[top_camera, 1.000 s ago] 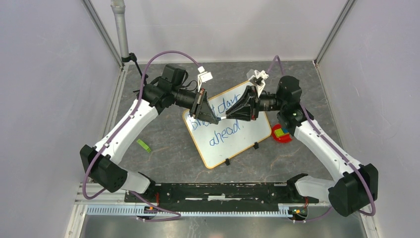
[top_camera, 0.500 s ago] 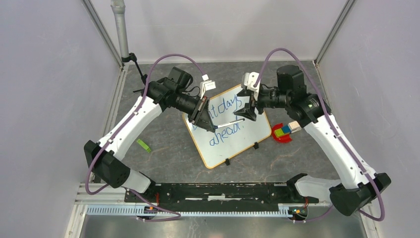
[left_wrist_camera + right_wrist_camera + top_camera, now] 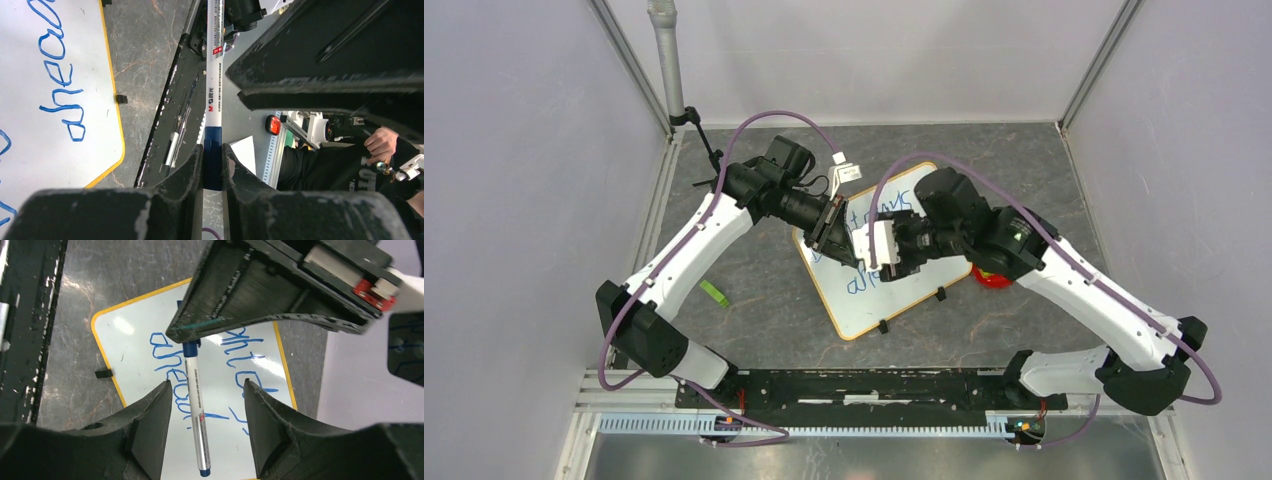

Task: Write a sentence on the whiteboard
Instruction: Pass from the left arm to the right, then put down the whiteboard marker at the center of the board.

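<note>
My left pincer point(image 3: 212, 150) is clenched on the marker point(image 3: 215, 90) by its blue end, above the whiteboard point(image 3: 132, 332). My right pincer point(image 3: 207, 385) hangs released, jaws either side of the barrel, not touching. The sentence point(image 3: 167, 347) sits written on the whiteboard. The danger: closing off-centre could twist the marker loose, dropping it onto the whiteboard and smearing the ink.

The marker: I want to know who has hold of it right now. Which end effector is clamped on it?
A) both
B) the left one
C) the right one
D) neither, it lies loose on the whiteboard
B: in the left wrist view the left end effector pinches the blue end of the marker, while the right end effector has its jaws apart on either side of the barrel, with gaps showing.
</note>
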Robot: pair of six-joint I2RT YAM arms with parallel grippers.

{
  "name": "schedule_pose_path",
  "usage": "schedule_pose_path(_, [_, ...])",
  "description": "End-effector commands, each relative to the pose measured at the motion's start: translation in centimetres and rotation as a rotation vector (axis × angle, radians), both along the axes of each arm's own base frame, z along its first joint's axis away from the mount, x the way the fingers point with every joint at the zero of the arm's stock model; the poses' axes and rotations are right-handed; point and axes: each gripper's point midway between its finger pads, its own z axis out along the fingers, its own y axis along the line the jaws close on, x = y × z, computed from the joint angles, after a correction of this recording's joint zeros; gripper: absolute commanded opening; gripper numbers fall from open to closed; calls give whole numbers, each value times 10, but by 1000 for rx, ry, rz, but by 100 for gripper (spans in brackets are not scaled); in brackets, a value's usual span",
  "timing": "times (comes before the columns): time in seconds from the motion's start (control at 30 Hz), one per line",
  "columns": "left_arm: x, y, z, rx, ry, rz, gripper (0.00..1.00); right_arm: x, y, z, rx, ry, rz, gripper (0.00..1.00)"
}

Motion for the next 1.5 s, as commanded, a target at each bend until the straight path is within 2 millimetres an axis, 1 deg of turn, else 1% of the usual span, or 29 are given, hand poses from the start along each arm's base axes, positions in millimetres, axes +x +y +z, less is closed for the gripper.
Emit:
schedule_pose_path(0.0, [-7, -3, 13, -40, 39, -8, 2, 15, 1, -5, -80, -148, -68, 58])
schedule_pose_path(0.07, [-9, -3, 14, -45, 43, -10, 2, 14, 3, -11, -106, -173, -66, 55])
schedule_pose_path(0.23, [-11, -1, 13, -43, 52, -9, 2, 12, 2, -25, -157, -205, -64, 40])
schedule_pose_path(0.3, [-11, -1, 12, -42, 53, -10, 2, 15, 0, -26, -164, -220, -77, 29])
schedule_pose_path(0.33, [-11, -1, 11, -42, 53, -11, 2, 16, 0, -25, -164, -227, -84, 21])
schedule_pose_path(0.4, [-11, -1, 11, -47, 47, -13, 3, 22, -4, -19, -156, -254, -121, 8])
schedule_pose_path(0.43, [-11, -2, 12, -51, 44, -16, 9, 24, -5, -16, -149, -264, -138, 4])
schedule_pose_path(0.47, [-11, -2, 13, -59, 33, -20, 21, 27, -6, -12, -139, -273, -159, 1])
schedule_pose_path(0.57, [-4, 2, 14, -63, -25, 4, 56, 34, -14, -8, -108, -272, -217, 0])
schedule_pose_path(0.67, [4, 8, 16, -79, -94, 50, 79, 50, -27, -6, -61, -207, -288, 0])
schedule_pose_path(0.77, [17, 15, 21, -101, -162, 126, 100, 77, -52, -2, 6, -125, -378, 0])
schedule_pose_path(0.87, [33, 27, 27, -127, -218, 228, 100, 104, -77, -2, 59, -51, -459, 0])
schedule_pose_path(0.9, [38, 31, 30, -136, -226, 264, 100, 116, -89, -5, 69, -31, -498, 0])
schedule_pose_path(0.93, [44, 37, 36, -149, -245, 300, 100, 124, -97, -8, 87, 1, -517, 0])
schedule_pose_path(1.07, [64, 61, 51, -159, -320, 441, 100, 169, -150, -23, 147, 120, -676, 0])
schedule_pose_path(1.17, [77, 83, 60, -159, -367, 554, 100, 197, -188, -36, 190, 179, -802, 0])
schedule_pose_path(1.23, [86, 99, 58, -128, -389, 633, 100, 215, -210, -52, 202, 218, -877, 0])
schedule_pose_path(1.33, [98, 124, 48, -54, -423, 743, 100, 235, -241, -74, 216, 260, -977, 0])
schedule_pose_path(1.4, [100, 137, 43, -18, -438, 793, 100, 245, -253, -94, 213, 286, -1025, 0])
schedule_pose_path(1.47, [98, 145, 38, 15, -456, 810, 100, 254, -263, -114, 199, 302, -1068, 0])
